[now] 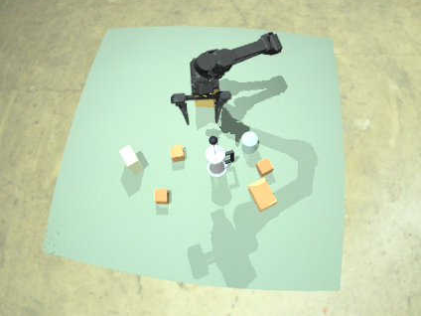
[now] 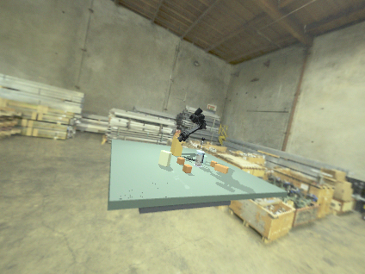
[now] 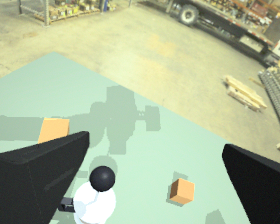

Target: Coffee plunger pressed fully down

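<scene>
Wrist view, nearest first: the two dark fingers of the tool frame the picture left and right, spread almost to full width, with nothing between them. Below and between them, closer to the left finger, stands the coffee press. Its black plunger knob sits over the white lid, rod raised, plunger not pressed. The tool hangs above the press, apart from it, no contact.

Top view: the press stands upright near the middle of the pale green desk, black handle pointing toward the larger orange block side. I cannot tell what is inside the press. Just beside it, a pale blue cup; its contents do not show either.

Around the press on the desk: a small orange cube on one side, a second orange cube on the other, a larger orange block near that one, a third orange cube farther out, and a white block well apart from the press.

Farthest: the arm's yellow base and the dark arm links reaching back across the desk.
</scene>
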`<action>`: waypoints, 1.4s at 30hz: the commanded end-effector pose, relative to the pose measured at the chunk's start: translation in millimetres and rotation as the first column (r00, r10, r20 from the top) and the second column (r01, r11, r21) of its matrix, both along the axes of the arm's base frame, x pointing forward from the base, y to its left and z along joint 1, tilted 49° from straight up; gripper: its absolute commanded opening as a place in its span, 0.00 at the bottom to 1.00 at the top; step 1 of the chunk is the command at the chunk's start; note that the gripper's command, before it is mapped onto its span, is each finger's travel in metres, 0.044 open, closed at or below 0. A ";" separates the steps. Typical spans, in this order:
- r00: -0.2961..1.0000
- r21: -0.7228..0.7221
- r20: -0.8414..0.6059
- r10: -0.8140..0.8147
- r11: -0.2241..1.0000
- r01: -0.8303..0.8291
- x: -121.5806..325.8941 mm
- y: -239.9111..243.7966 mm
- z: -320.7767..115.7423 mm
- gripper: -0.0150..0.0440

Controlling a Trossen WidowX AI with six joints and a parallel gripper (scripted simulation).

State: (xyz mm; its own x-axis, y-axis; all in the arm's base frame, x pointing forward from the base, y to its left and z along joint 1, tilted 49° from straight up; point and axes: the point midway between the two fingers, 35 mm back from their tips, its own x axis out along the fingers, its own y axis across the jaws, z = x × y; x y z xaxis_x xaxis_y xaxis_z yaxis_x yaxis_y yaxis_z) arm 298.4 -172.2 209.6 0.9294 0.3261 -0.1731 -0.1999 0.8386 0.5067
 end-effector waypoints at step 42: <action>0.997 0.252 -0.054 0.053 0.967 -0.038 24.0 94.7 -49.7 1.00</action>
State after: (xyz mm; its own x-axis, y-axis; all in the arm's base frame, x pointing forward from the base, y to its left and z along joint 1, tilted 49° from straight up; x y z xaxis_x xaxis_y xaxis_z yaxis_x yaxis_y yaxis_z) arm 318.9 -78.7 162.3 0.9032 0.4080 -0.1331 -0.2030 0.6795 0.7050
